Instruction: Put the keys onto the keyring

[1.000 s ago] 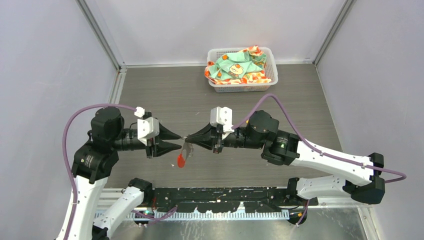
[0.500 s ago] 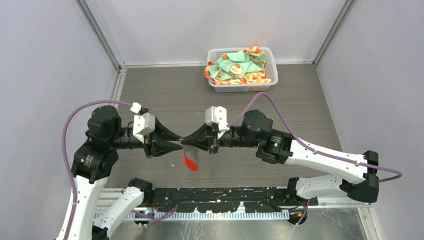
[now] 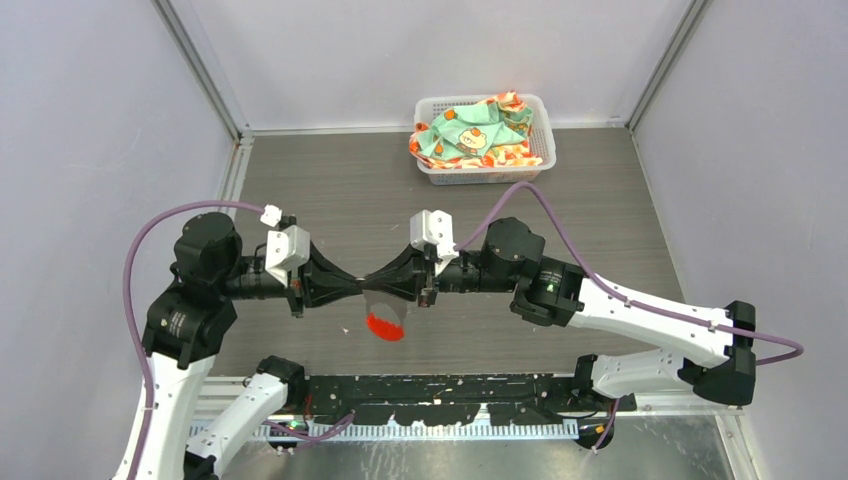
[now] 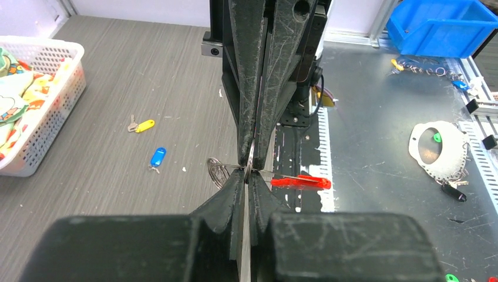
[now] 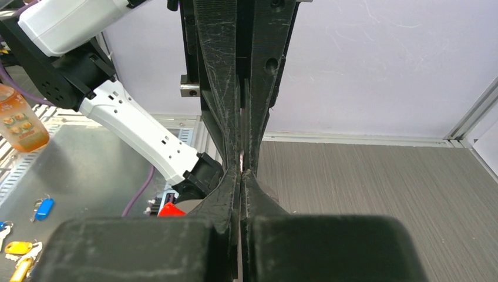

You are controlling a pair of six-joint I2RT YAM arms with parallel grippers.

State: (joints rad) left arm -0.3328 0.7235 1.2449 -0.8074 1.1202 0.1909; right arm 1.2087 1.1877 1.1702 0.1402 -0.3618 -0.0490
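The keyring (image 4: 216,171), a thin grey ring with a chain-like bunch, hangs above the table between both grippers. Its red tag (image 4: 300,182) sticks out sideways and shows below the meeting tips in the top view (image 3: 385,326). My left gripper (image 4: 249,176) is shut on the ring's wire, and my right gripper (image 5: 242,173) is shut on it from the opposite side, tip to tip (image 3: 372,281). Both keys lie flat on the table in the left wrist view: the yellow-tagged key (image 4: 142,125) and the blue-tagged key (image 4: 157,157). Neither is touched.
A white basket (image 3: 480,173) with patterned cloth stands at the back of the table, also at the left wrist view's left edge (image 4: 41,129). Off the table sit a blue bin (image 4: 437,26) and spare keys (image 5: 42,208).
My left gripper's jaws, open a second ago, have closed on the ring at the right gripper's tips. The red tag has swung to the right.
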